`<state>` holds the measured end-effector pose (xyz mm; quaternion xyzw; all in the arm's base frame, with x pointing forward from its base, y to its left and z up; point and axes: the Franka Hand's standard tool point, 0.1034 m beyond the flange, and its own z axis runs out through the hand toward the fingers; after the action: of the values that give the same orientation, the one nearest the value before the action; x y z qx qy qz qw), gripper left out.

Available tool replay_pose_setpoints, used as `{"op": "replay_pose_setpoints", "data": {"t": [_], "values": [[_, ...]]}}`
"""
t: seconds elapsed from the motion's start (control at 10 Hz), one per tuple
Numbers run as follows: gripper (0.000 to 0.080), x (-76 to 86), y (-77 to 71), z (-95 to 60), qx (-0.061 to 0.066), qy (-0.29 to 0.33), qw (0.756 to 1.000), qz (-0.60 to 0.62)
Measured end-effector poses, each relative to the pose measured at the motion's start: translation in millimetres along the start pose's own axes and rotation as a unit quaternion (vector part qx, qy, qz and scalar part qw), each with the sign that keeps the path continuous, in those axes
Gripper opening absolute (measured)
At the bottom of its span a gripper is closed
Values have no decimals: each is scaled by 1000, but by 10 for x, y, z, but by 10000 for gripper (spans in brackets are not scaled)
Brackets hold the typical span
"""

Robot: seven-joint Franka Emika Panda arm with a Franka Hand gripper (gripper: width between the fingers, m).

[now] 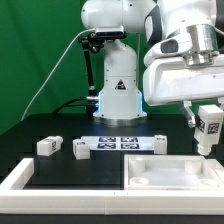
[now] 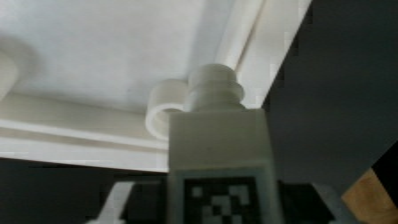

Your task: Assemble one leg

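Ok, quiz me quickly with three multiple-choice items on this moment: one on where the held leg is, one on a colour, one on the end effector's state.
1. Where is the leg in the end effector?
A. Lying on the marker strip
B. In the air over the white square part
C. Beside the robot's base

2. What colour is the table top?
A. Green
B. White
C. Black

3. What state is the end effector in?
A. Shut on the leg
B. Open and empty
C. Out of sight

Answers:
1. B: the leg hangs clear of the table, and the wrist view shows the white square part right below it.
2. C: the bare table is black; only the backdrop is green.
3. A: the end effector grips the leg's upper end.
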<state>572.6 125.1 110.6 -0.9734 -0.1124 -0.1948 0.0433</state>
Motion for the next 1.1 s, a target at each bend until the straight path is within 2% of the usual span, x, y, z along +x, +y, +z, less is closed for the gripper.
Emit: {"op": "replay_pose_setpoints", "data": {"t": [0.2, 0.4, 0.6, 1.1], "values": [[290, 111, 10, 96, 2, 1, 1000, 2], [290, 142, 66, 240, 1, 3, 1000, 2], [290, 162, 158, 371, -5, 31, 1000, -3], [290, 178, 172, 385, -7, 44, 999, -2]]}}
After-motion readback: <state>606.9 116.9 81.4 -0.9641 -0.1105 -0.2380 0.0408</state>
